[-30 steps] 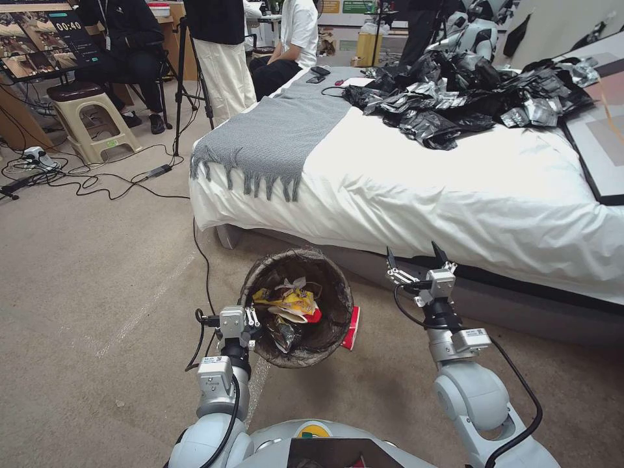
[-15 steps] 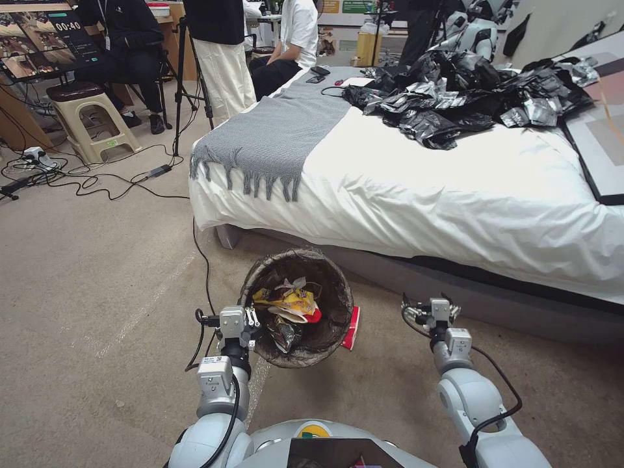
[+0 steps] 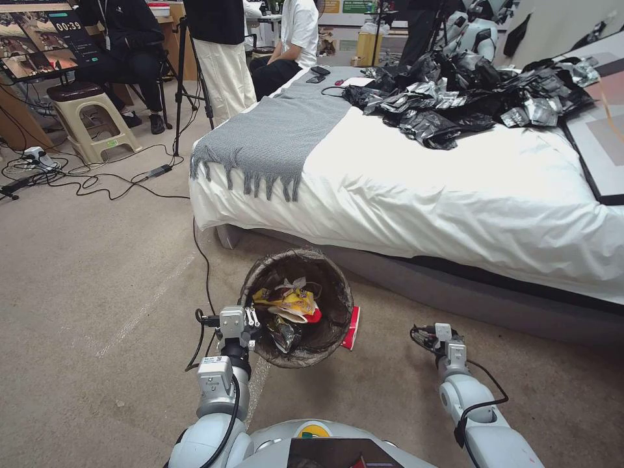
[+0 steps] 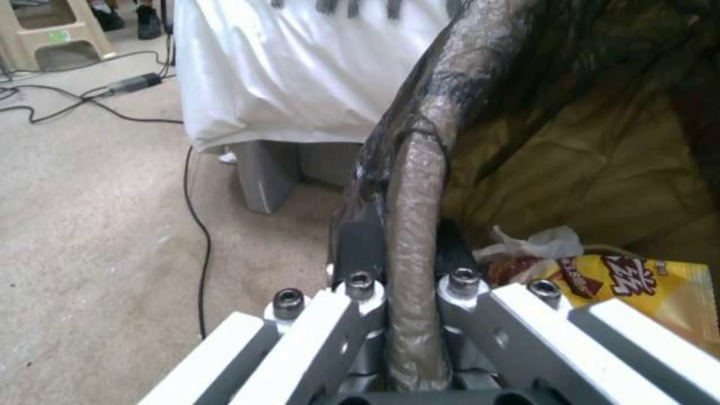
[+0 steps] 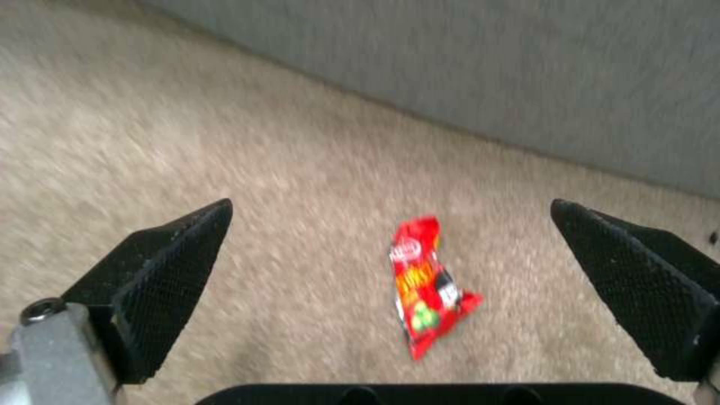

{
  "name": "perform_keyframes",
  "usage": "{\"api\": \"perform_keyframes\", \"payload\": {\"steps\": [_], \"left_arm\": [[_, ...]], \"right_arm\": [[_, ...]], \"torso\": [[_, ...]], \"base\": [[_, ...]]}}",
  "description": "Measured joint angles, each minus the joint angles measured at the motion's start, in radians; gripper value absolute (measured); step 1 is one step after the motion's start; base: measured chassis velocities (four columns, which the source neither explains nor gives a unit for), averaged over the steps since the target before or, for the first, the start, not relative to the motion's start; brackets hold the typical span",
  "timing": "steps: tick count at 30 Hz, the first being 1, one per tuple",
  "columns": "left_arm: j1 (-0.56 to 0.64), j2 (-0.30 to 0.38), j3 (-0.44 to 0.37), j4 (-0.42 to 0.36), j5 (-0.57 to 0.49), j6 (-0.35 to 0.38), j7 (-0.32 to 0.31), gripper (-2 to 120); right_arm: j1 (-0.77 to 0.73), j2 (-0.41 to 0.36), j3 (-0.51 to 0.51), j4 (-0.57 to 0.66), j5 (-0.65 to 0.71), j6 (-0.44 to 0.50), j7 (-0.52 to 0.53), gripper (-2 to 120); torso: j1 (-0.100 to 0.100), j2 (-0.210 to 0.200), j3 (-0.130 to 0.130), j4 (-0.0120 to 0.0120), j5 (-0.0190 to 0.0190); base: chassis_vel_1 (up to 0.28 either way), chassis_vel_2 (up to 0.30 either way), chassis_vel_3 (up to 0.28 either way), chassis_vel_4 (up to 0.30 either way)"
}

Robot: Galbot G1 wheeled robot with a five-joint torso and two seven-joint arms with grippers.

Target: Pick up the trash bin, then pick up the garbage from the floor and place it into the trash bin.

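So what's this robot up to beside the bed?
It is tidying litter. Its left gripper holds the trash bin by the rim, with a yellow snack packet and other scraps inside. Its right gripper hangs low over the carpet, fingers spread wide above a red wrapper lying near the bed.

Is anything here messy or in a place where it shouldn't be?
Yes. A red snack wrapper lies loose on the carpet beside the bed, under the open right gripper. A heap of black and silver plastic sheeting also covers the bed's far end.
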Motion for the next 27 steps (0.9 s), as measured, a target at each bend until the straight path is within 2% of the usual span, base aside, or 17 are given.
{"api": "perform_keyframes", "payload": {"steps": [16, 21, 27], "left_arm": [[0.000, 0.000, 0.000, 0.000, 0.000, 0.000, 0.000, 0], [0.000, 0.000, 0.000, 0.000, 0.000, 0.000, 0.000, 0], [0.000, 0.000, 0.000, 0.000, 0.000, 0.000, 0.000, 0]], "right_arm": [[0.078, -0.027, -0.011, -0.164, -0.016, 0.043, -0.038, 100], [0.121, -0.027, -0.022, -0.219, -0.018, 0.054, -0.052, 95], [0.162, -0.021, -0.032, -0.289, -0.024, 0.060, -0.063, 93]], "torso": [[0.000, 0.000, 0.000, 0.0000, -0.0001], [0.000, 0.000, 0.000, 0.0000, 0.0000], [0.000, 0.000, 0.000, 0.0000, -0.0001]], "base": [[0.000, 0.000, 0.000, 0.000], [0.000, 0.000, 0.000, 0.000], [0.000, 0.000, 0.000, 0.000]]}}
